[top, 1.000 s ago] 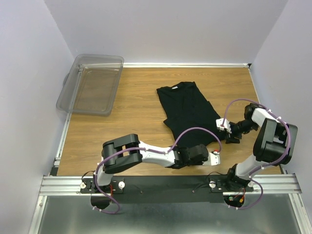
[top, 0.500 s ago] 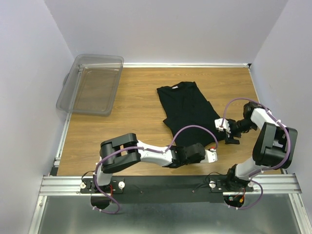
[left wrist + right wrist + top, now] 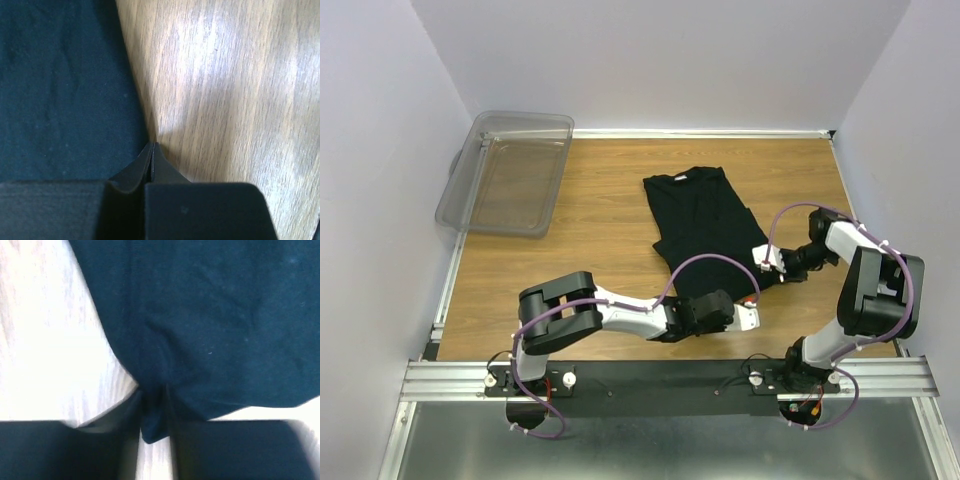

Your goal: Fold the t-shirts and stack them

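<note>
The black t-shirt [image 3: 705, 225] lies on the wooden table [image 3: 600, 230], my right gripper [image 3: 155, 425] pinching its edge and my left gripper [image 3: 152, 148] squeezed shut at its near corner, I think to lift and fold it.

The black t-shirt [image 3: 210, 315] fills the top and right of the frame; its edge runs diagonally down across the pale, glare-washed table [image 3: 45, 350]; at the bottom, a puckered corner of the cloth sits pinched between the dark fingers of the right gripper [image 3: 155, 420].
</note>
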Tool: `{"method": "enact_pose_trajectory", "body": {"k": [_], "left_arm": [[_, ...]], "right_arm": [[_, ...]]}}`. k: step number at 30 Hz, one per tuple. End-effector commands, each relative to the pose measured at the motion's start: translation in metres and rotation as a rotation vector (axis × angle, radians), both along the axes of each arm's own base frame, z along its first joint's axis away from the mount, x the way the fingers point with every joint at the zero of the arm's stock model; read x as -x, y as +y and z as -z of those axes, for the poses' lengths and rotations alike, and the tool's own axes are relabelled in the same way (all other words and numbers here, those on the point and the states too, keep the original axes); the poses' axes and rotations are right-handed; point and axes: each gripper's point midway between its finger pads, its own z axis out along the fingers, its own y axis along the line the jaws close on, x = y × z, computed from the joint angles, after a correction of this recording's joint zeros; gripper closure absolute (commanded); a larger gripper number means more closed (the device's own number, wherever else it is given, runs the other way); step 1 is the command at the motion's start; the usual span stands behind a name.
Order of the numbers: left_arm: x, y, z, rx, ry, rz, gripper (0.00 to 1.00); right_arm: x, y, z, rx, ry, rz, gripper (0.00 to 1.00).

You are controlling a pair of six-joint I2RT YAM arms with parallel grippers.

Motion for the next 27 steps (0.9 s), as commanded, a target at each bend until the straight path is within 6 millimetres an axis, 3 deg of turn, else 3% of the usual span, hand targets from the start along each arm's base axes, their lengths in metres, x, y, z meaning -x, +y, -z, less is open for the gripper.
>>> {"method": "enact_pose_trajectory", "body": {"k": [1,3,5,7,8,9,10,11,15,16,20,23,25,27], "left_arm": [[0.014,0.014,0.01,-0.016,0.093,0.031,1.0],[0.023,0.017,0.01,-0.007,0.139,0.073,1.0],[0.021,0.019,-0.003,0.025,0.153,0.092,1.0],[0.032,0.02,-0.011,0.055,0.215,0.16,1.0],[0.032,0.019,-0.028,0.09,0.214,0.188,1.0],[0.025,0.023,-0.036,0.107,0.224,0.19,1.0],[0.026,0.023,-0.045,0.132,0.248,0.22,1.0],[0.012,0.028,-0.063,0.17,0.246,0.215,1.0],[-0.03,0.046,-0.099,0.225,0.174,0.174,1.0],[-0.055,0.057,-0.104,0.234,0.152,0.126,1.0],[-0.119,0.069,-0.129,0.264,0.094,0.05,1.0],[-0.134,0.063,-0.14,0.289,0.099,0.052,1.0],[-0.129,0.056,-0.147,0.309,0.108,0.052,1.0],[-0.115,0.046,-0.156,0.329,0.08,0.051,0.88]], "right_arm": [[0.0,-0.012,0.031,0.089,-0.006,-0.022,0.82],[0.0,-0.012,0.022,0.093,-0.028,-0.006,0.94],[0.013,-0.01,0.011,0.09,0.011,0.003,0.96],[0.024,-0.006,-0.017,0.072,0.049,0.0,1.0],[0.026,-0.003,-0.027,0.059,0.06,-0.006,0.99],[0.013,0.004,-0.048,0.012,0.022,-0.007,0.99],[0.017,0.01,-0.061,-0.027,0.039,0.01,1.0],[0.001,0.019,-0.083,-0.086,-0.016,0.022,1.0],[-0.041,0.035,-0.118,-0.218,-0.041,0.131,1.0],[-0.068,0.038,-0.13,-0.259,-0.04,0.182,0.99],[-0.125,0.06,-0.149,-0.33,-0.033,0.232,0.99],[-0.144,0.08,-0.148,-0.333,-0.012,0.23,1.0],[-0.145,0.086,-0.146,-0.318,-0.008,0.219,0.99],[-0.145,0.082,-0.137,-0.286,-0.013,0.216,1.0]]}}
